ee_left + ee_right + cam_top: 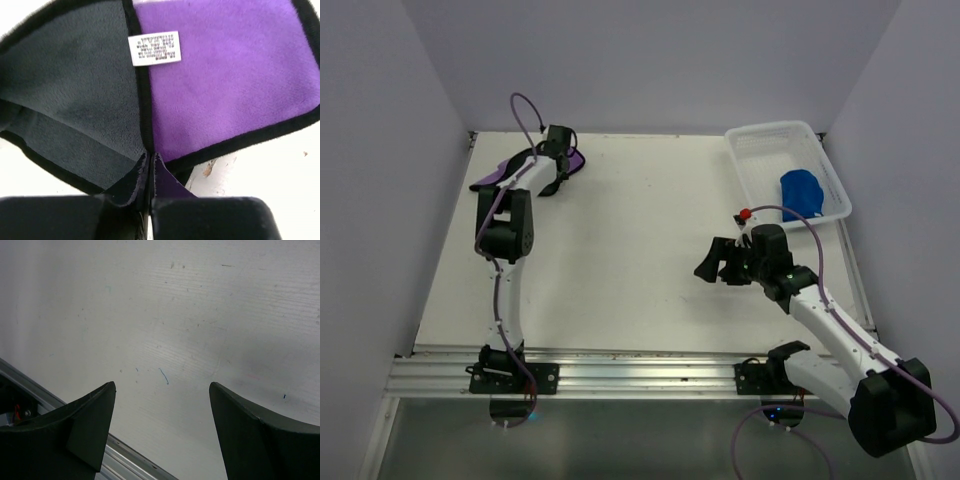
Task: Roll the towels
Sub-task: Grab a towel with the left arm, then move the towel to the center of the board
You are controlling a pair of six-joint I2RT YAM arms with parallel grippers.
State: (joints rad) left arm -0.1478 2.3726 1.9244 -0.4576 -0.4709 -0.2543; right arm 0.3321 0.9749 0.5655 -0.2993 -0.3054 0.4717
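Nearest us: a metal rail [640, 372] at the table [640, 230] edge carries both arm bases.

Just beyond, right side: the right fingers [712, 262] hang over bare table, spread wide, with nothing between them. The wrist view shows only scuffed white surface in the gap. They are well apart from both towels. We read this arm as parked out of the way, perhaps waiting to help once a towel lies flat.

Farther back, left corner: the left arm reaches to the purple towel [225, 75]. The left fingers [152, 215] are pressed shut on its near edge, right at the black-bordered seam where the purple face meets the dark grey side. The cloth puckers up into the pinch. A white tag [154, 48] lies face up on that seam, beyond the pinch. The towel is spread unevenly and not rolled. A grip at the edge would suit dragging it toward mid-table or starting a roll from there; we cannot tell which.

Equally far back, right corner: a white mesh basket [745, 170] holds the blue towel [802, 192] as a compact lump. Whether it is rolled or just bunched, we cannot tell from above.
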